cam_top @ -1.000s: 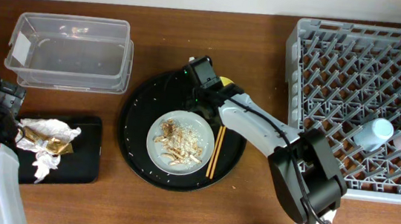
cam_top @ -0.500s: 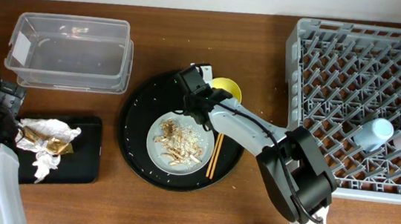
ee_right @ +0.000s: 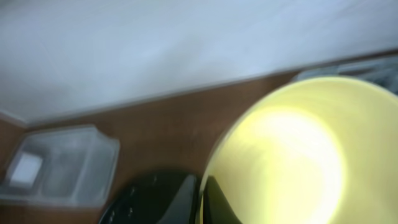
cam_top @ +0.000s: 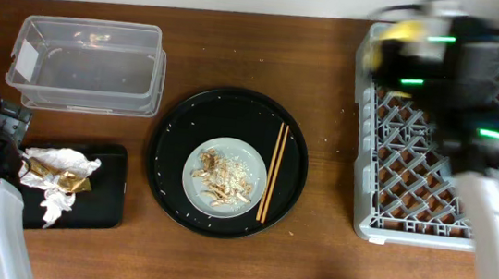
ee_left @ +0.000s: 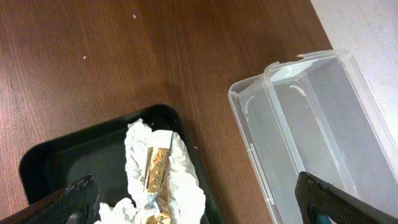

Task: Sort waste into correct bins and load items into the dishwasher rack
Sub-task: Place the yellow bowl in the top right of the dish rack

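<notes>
Holds small yellow bowl (ee_right: 292,149) pinched at its rim in right gripper (cam_top: 406,46) above dishwasher rack (cam_top: 411,194) corner (motion-blurred). Looks light, rigid, slick; calls for firm rim grip. Leaves left gripper (ee_left: 200,204) spread wide over napkin (ee_left: 180,168).

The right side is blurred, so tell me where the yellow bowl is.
Overhead, the yellow bowl is a blurred patch at top right, over the dishwasher rack's upper-left corner beside the right arm; it fills the right wrist view's right half.
</notes>
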Robot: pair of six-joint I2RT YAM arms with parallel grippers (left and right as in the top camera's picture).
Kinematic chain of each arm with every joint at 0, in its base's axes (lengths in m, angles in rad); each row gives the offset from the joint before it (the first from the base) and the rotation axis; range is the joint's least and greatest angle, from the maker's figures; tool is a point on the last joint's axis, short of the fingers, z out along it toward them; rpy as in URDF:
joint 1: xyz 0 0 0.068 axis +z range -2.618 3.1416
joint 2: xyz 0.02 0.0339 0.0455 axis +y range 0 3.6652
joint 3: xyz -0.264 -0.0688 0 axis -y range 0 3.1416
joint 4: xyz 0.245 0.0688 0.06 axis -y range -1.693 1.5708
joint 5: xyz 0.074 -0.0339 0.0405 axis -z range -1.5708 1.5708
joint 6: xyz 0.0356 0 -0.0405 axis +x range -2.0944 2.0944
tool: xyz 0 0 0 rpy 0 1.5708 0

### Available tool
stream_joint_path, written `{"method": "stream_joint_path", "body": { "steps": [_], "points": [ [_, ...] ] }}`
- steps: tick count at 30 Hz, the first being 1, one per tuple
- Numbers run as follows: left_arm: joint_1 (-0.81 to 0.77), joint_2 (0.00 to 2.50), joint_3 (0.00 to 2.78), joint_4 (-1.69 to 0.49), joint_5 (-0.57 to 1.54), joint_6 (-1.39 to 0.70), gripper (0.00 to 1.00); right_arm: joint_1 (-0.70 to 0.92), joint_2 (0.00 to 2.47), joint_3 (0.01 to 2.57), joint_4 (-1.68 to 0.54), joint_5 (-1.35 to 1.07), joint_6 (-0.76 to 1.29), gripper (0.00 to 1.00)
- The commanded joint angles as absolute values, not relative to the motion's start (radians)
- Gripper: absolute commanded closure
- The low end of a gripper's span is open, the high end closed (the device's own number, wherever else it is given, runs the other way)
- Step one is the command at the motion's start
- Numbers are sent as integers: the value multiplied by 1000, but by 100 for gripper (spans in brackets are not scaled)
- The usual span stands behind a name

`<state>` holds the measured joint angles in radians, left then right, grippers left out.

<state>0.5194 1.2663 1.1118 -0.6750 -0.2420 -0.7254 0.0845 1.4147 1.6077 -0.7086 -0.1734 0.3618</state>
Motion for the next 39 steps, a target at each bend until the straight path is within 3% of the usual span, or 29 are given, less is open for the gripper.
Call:
{"method": "stream_joint_path", "body": {
  "steps": [1, 3, 6, 8, 10, 13, 15, 28, 33, 36, 39],
  "points": [
    [522, 1260, 1115, -674, -247, -713, 0, -308, 1401, 1624, -719, -730, 266, 96],
    [522, 1260, 1115, -674, -247, -713, 1, -573, 1502, 1624, -652, -964, 266, 96],
    [522, 1260, 1115, -674, -247, -713, 1, -727, 1689, 1624, -639, -976, 266, 96],
    [522, 1261, 1115, -674, -247, -713, 1, -773, 1834, 1624, -506, -1127, 266, 96],
    [522, 1262, 1115, -673, -247, -713, 1, -793, 1969, 1624, -219, -1350, 351, 96],
    [522, 1262, 1115, -674, -247, -713, 1, -786, 2100, 1624, 71, -1359, 488, 96],
    [522, 1262, 1115, -674, -247, -713, 1, -767, 2132, 1624, 129, -1354, 488, 96],
    [522, 1262, 1115, -674, -247, -713, 1, -795, 2213, 1625, 172, -1174, 551, 96],
    [522, 1262, 1115, -673, -247, -713, 1, -902, 2211, 1625, 164, -1222, 611, 81],
    [522, 1262, 1115, -674, -247, -713, 1, -916, 2209, 1625, 155, -1248, 636, 86],
    [522, 1262, 1115, -674, -247, -713, 1, -863, 2209, 1625, 352, -1361, 800, 90]
  ]
}}
